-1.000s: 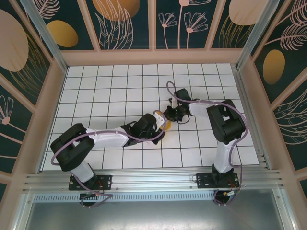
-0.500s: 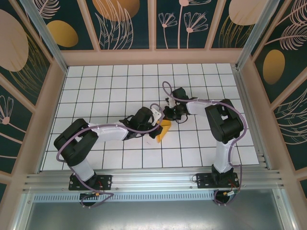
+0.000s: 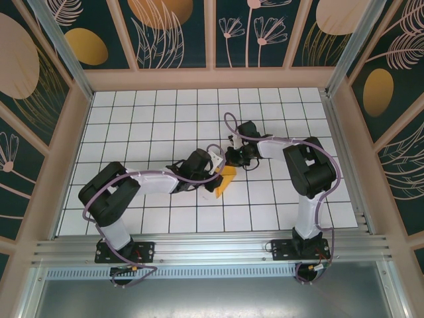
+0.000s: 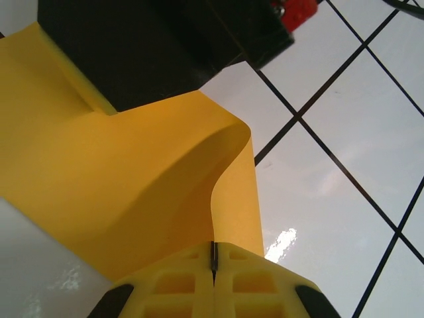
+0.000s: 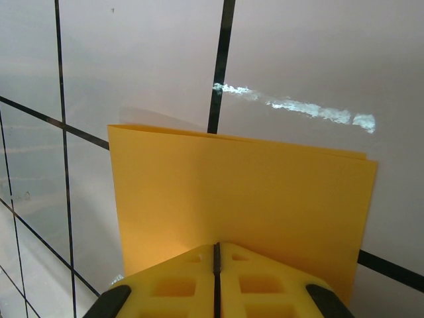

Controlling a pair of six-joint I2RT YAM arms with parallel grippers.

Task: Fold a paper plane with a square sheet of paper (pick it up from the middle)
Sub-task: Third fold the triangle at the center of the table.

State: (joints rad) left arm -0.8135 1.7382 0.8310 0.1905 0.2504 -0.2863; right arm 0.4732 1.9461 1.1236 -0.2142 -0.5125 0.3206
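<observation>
The square sheet of paper [image 3: 226, 177], orange-yellow and folded, hangs just over the white tiled table between the two grippers. In the left wrist view the sheet [image 4: 132, 192] curves in a loose bend, and its edge runs into the seam of my left gripper [image 4: 213, 246], which is shut on it. My left gripper [image 3: 214, 161] sits at the paper's upper left. My right gripper [image 3: 234, 159] is close beside it on the right. In the right wrist view the right gripper [image 5: 216, 246] is shut on the flat folded sheet [image 5: 238, 192], double edge uppermost.
The tiled table [image 3: 146, 126] is boxed in by wooden-framed patterned walls [image 3: 73, 132] on three sides. An aluminium rail [image 3: 212, 248] with both arm bases runs along the near edge. The black body of the right gripper [image 4: 152, 46] looms close above the paper.
My left gripper has moved slightly down and toward the far left, uncovering more of the orange paper below it. The right gripper has stayed nearly still.
</observation>
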